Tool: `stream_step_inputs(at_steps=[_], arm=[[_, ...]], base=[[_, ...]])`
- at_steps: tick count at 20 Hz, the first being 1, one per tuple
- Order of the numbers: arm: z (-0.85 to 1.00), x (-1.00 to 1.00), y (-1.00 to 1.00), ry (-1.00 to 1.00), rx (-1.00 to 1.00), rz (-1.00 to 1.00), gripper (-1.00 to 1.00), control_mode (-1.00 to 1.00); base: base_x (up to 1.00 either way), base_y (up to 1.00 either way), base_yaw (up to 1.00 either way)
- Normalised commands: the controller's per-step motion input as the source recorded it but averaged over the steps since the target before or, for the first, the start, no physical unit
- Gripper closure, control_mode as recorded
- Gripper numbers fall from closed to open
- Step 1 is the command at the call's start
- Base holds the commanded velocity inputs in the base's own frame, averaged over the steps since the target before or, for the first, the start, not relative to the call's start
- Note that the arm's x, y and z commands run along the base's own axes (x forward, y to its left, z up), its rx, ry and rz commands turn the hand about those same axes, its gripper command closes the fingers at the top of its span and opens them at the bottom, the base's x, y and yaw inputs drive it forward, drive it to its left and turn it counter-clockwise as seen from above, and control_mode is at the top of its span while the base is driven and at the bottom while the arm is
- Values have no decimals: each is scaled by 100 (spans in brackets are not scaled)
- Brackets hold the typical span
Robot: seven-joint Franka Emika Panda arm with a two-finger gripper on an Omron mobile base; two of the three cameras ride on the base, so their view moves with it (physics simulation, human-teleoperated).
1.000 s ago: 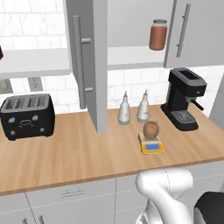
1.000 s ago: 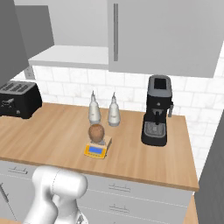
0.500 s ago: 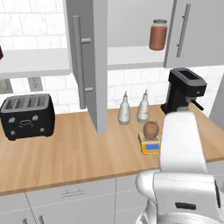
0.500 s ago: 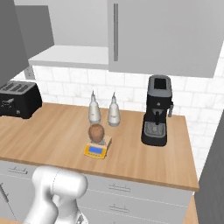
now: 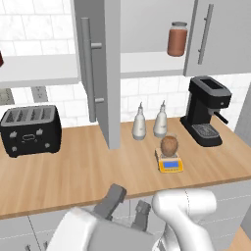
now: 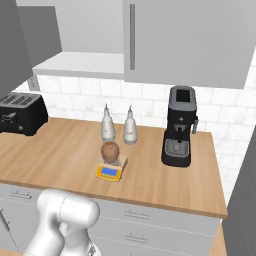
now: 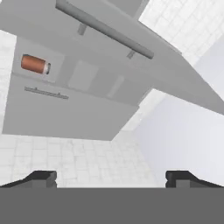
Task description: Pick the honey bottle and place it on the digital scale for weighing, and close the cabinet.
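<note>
The small egg-shaped tan-brown honey bottle [image 5: 169, 145] stands on the flat yellow-orange digital scale [image 5: 169, 163] on the wooden counter [image 5: 73, 171]. Behind it stand two whitish pointed-top bottles [image 5: 149, 121], with a black coffee machine [image 5: 205, 110] to their right and a black toaster [image 5: 31, 129] far left. The grey wall cabinet [image 5: 100, 68] has one door swung open; a reddish-brown jar [image 5: 177, 38] sits on its pale shelf. The pincer [image 5: 127, 211] is low at the frame's bottom, fingers apart.

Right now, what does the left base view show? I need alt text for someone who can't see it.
A honey bottle sits on a small yellow scale on a wooden counter, beside two whitish bottles, a coffee machine and a toaster. Above, a grey cabinet door stands open, with a brown jar on its shelf. The open gripper sits low in front.
</note>
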Motion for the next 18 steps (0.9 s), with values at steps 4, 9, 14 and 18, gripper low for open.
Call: stream_step_inputs(at_steps=[4, 9, 14, 18], arm=[[-34, 40, 100, 4, -1, -3, -100, -100], [-33, 77, 77, 1, 2, 0, -100, -100], [-61, 100, 33, 0, 8, 2, -100, -100], [-67, 100, 0, -1, 4, 5, -100, -100]], base=[[0, 0, 0], [0, 0, 0], [0, 0, 0], [0, 0, 0]])
